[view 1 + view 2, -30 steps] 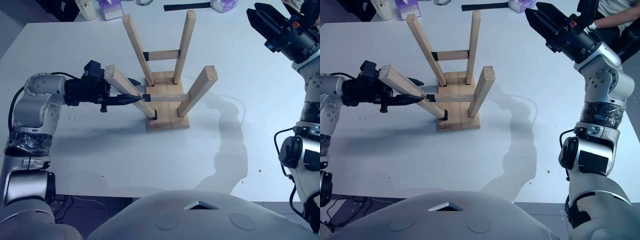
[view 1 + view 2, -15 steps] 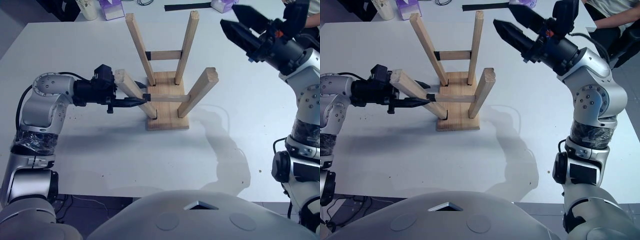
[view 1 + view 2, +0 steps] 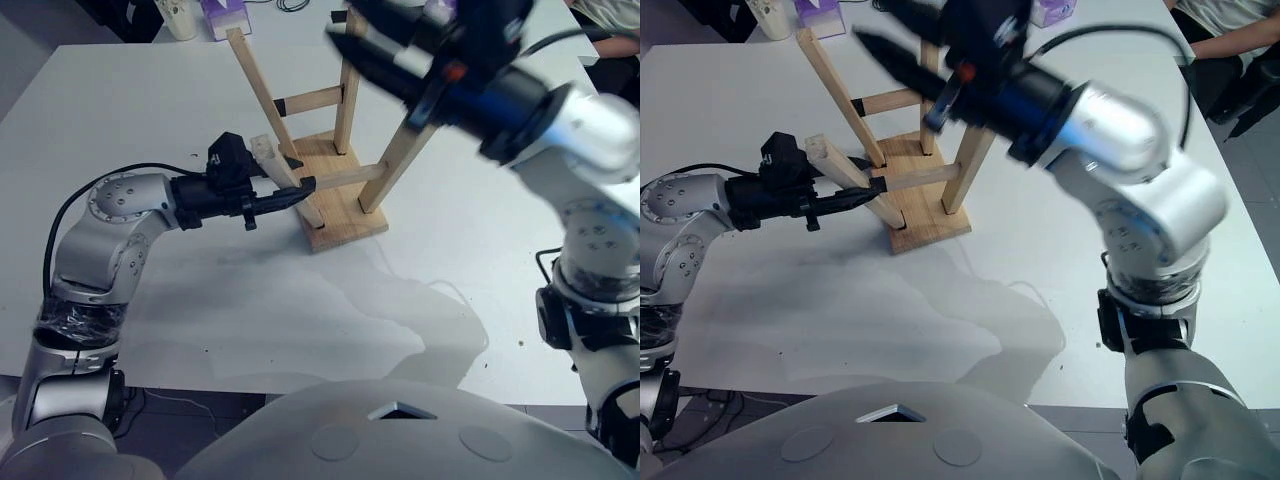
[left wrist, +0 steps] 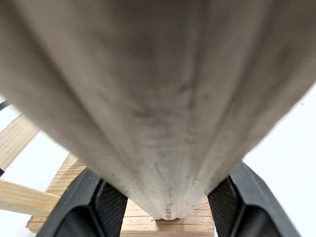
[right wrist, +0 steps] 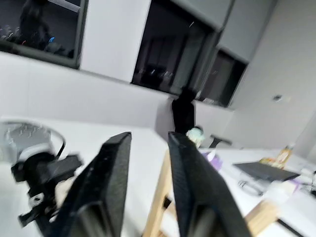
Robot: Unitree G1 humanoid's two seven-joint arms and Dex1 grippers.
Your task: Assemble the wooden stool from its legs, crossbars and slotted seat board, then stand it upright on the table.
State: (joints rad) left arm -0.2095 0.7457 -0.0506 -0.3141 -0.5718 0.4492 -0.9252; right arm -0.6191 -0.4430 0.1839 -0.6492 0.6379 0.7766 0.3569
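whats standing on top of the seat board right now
Four wooden legs stand on the seat board, paired by two crossbars. The left gripper is shut on the near left leg. The right arm covers both right legs' tops.

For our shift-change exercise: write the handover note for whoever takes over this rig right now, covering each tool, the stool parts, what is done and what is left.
Left tool: shut on the near left leg.
Right tool: open, holding nothing, raised over the far legs.
Stool: upside down on the table, seat board underneath, legs up, both crossbars fitted.
Done: assembly looks complete.
Left: turn the stool over and stand it upright.
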